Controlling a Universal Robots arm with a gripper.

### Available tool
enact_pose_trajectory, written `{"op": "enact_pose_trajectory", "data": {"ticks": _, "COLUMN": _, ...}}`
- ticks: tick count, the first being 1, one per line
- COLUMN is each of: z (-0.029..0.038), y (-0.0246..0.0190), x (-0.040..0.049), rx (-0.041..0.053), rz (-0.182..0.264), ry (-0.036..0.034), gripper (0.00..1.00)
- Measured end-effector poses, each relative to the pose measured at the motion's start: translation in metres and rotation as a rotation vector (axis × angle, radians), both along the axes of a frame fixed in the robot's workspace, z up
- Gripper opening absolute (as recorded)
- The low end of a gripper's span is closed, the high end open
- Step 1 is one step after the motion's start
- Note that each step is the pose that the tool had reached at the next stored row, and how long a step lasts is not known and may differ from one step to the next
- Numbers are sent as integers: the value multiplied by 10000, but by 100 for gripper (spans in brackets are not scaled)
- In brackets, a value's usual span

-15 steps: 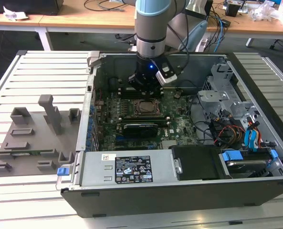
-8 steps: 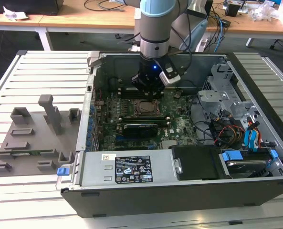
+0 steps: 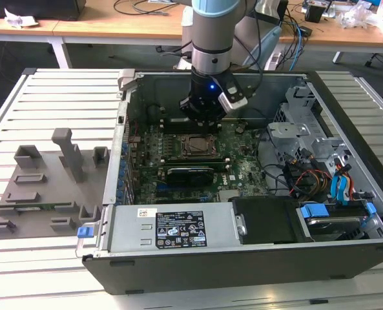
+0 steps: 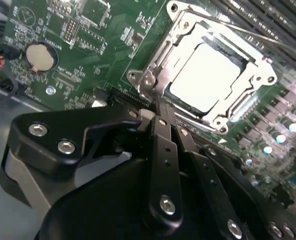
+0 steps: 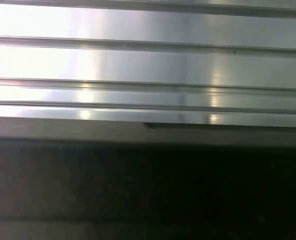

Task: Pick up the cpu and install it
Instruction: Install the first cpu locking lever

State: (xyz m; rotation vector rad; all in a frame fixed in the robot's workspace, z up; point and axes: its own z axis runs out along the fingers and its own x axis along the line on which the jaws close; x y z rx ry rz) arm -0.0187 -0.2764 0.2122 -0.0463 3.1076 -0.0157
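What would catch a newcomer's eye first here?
The open computer case on the slatted table, with the arm's end effector hanging over the motherboard. In the second wrist view, the pale cpu sits inside the metal socket frame, just beyond the end effector.

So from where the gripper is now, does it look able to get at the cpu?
Probably yes. The gripper hangs just beside the socket frame, and the cpu lies in it with its pale top bare. The frame's rim is the only thing crowding its edges.
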Motion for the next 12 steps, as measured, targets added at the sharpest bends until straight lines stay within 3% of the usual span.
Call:
{"op": "enact_pose_trajectory", "data": {"ticks": 4, "z": 12, "y": -65, "x": 0, "rx": -1, "rz": -1, "ry": -1, "gripper": 11}}
{"op": "enact_pose_trajectory", "data": {"ticks": 7, "z": 15, "y": -192, "x": 0, "rx": -1, "rz": -1, "ry": -1, "gripper": 11}}
{"op": "enact_pose_trajectory", "data": {"ticks": 9, "z": 33, "y": -252, "x": 0, "rx": -3, "rz": -1, "ry": 1, "gripper": 11}}
{"op": "enact_pose_trajectory", "data": {"ticks": 12, "z": 92, "y": -282, "x": 0, "rx": -20, "rz": 0, "ry": 0, "gripper": 11}}
